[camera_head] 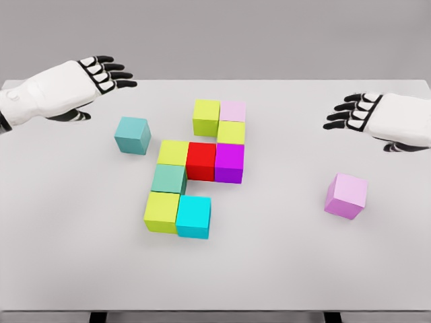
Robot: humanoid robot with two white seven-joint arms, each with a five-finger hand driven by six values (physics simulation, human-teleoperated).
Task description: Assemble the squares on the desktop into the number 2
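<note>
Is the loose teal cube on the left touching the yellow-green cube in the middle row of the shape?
Apart. The head view shows bare white table between the teal cube and the yellow-green cube; the teal one stands alone, left of the cluster.

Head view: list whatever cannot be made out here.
- Left arm: cut off by the picture's left edge above the wrist.
- Right hand: its forearm runs off the right edge.
- Table: legs cut off by the bottom edge.
- Assembled cubes: back and underside faces hidden by the cubes themselves.
- Loose pink cube and teal cube: far sides hidden.
</note>
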